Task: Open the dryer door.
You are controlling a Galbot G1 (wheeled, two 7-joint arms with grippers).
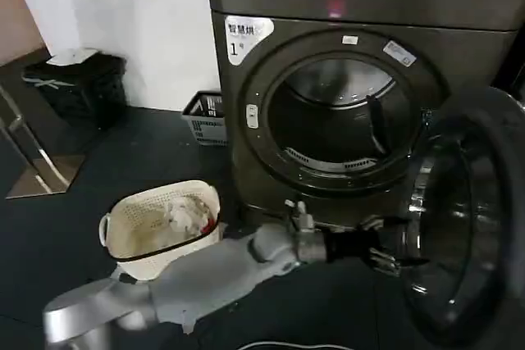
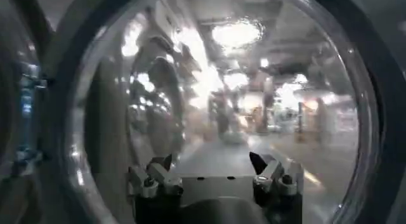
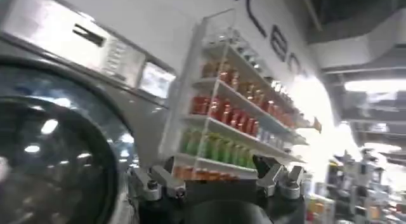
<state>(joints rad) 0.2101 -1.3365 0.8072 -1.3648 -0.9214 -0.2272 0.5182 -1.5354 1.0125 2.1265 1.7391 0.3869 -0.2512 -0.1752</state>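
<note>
Nearest the head camera, the grey left arm reaches forward from the lower left, ending in the left gripper (image 1: 385,258) at the inner edge of the large round dryer door (image 1: 472,219), whose dark inner side and tinted glass face the camera; the door stands swung wide open at the right of the big dark grey-brown dryer (image 1: 344,63). Behind it the open round porthole shows the metal drum, with a white label marked "1" (image 1: 244,36) at upper left and a small red light (image 1: 335,12) above. On the dark floor lie a cream plastic laundry basket (image 1: 164,227) holding clothes and a smaller grey crate (image 1: 207,116) against the white wall. From the left wrist camera, the left gripper (image 2: 214,171) has its fingers spread apart, holding nothing, close before the door's curved glass (image 2: 222,73). From the right wrist camera, the right gripper (image 3: 216,176) likewise stands spread and unladen, with a neighbouring machine's round door (image 3: 51,155) beside it and white shelves of coloured bottles (image 3: 235,117) beyond.
</note>
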